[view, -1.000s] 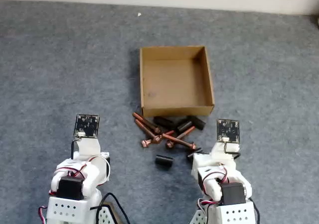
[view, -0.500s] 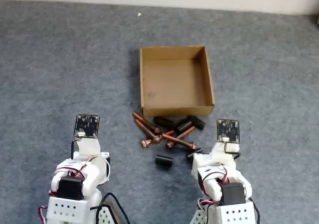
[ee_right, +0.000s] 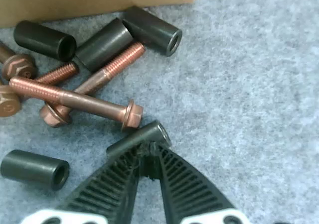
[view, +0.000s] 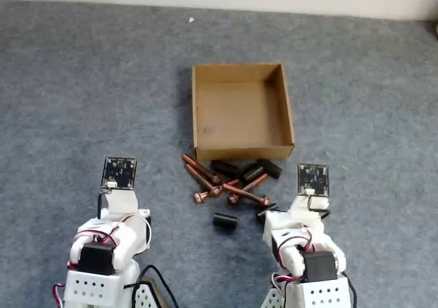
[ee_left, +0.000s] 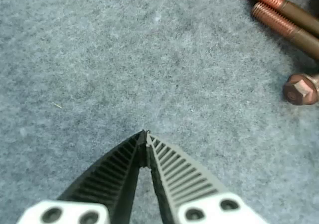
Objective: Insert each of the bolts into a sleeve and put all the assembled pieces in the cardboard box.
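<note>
Both arms sit folded back at the near edge of the table (view: 75, 82), the left arm (view: 108, 243) toward the near left corner and the right arm (view: 303, 248) right of the middle, their wrists pointing at the far edge. The left gripper (ee_left: 145, 134) has its ribbed fingers pressed together at the tips. The right gripper (ee_right: 148, 147) is closed the same way.

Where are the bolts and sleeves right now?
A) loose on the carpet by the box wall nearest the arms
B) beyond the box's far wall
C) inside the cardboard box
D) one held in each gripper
A: the high view shows the bolts and sleeves lying loose on the carpet just outside the wall of the cardboard box that faces the arms.
</note>
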